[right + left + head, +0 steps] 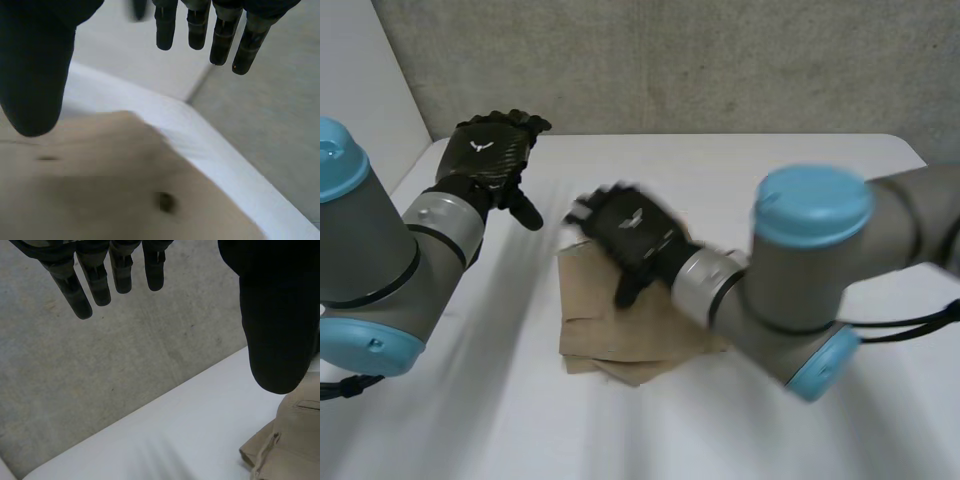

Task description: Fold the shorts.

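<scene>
The tan shorts (620,335) lie folded into a compact stack at the middle of the white table (800,200). My right hand (625,232) hovers over the stack's far edge, fingers straight and spread, holding nothing. In the right wrist view its fingers (200,30) hang free above the tan cloth (125,190). My left hand (490,155) is raised over the table's far left, apart from the shorts, open. In the left wrist view its fingers (100,280) are straight, and a corner of the shorts (285,445) with a seam lies beyond the thumb (277,320).
A grey concrete wall (700,60) runs behind the table's far edge. Bare white tabletop (450,400) surrounds the stack to the left, front and right. A white panel (360,90) stands at the far left.
</scene>
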